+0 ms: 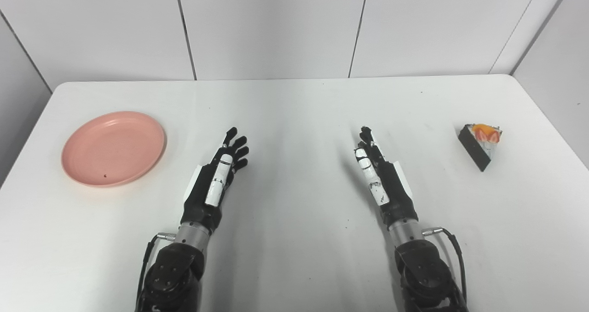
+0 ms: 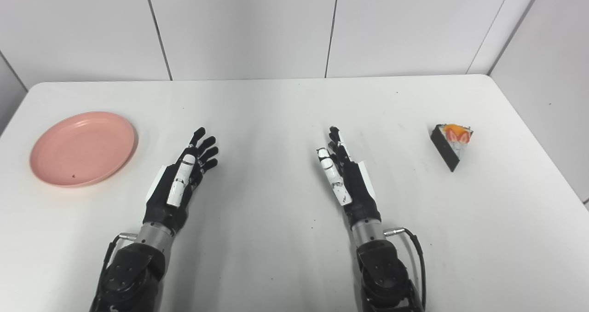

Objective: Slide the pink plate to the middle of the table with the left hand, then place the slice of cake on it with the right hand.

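A round pink plate (image 1: 113, 147) lies flat at the table's left side, with nothing on it. A wedge of cake (image 1: 480, 145) with dark sides and orange and red fruit on top stands at the far right. My left hand (image 1: 221, 174) hovers near the table's middle, to the right of the plate and apart from it, fingers stretched and open. My right hand (image 1: 379, 174) is held edge-on right of centre, fingers straight, open and holding nothing, well left of the cake.
The white table (image 1: 294, 105) ends at a white panelled wall (image 1: 276, 26) behind. Its straight right edge runs to the right of the cake. A wide stretch of bare tabletop lies between my two hands.
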Motion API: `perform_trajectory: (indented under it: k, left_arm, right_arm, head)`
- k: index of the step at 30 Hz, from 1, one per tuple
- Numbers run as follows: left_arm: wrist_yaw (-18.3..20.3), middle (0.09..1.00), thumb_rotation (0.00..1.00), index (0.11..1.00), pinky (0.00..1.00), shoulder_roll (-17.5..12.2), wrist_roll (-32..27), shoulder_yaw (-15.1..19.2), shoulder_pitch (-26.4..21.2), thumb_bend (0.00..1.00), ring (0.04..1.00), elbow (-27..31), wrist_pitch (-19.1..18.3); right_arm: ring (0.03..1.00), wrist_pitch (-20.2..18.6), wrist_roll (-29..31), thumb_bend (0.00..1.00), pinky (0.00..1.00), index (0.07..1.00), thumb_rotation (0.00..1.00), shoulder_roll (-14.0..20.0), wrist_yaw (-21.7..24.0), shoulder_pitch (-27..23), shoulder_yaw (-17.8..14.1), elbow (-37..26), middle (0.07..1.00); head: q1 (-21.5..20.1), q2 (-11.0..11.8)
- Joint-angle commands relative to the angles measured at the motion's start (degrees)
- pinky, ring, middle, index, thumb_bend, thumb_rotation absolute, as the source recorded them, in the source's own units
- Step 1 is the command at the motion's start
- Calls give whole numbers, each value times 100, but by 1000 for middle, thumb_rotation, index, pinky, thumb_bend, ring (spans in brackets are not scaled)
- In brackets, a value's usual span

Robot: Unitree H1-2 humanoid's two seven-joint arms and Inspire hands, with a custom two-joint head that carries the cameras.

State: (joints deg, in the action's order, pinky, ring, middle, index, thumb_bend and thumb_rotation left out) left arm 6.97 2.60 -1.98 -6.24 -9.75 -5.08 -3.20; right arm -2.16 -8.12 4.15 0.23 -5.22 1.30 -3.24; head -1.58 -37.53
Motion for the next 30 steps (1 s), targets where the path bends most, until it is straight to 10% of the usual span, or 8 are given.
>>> perform_trajectory:
  k: [1, 26, 30]
  left_arm:
    - [-20, 946, 1000, 958, 915, -12, 58, -20, -50, 379, 928, -94, -217]
    - [-10, 946, 1000, 960, 918, -4, 36, -18, -49, 388, 930, -101, -219]
    - [-72, 950, 1000, 964, 927, 105, 129, -104, -65, 379, 935, -220, -140]
  right_arm:
    - [960, 94, 2, 237, 943, 982, 1000, 12, -7, -138, 8, -136, 980]
    - [961, 152, 3, 255, 947, 982, 1000, 45, -3, -142, 16, -96, 980]
    - [969, 70, 168, 229, 954, 984, 1000, 136, 71, -111, -80, -127, 986]
  head:
    - [17, 7]
    - [54, 5]
    - [936, 182]
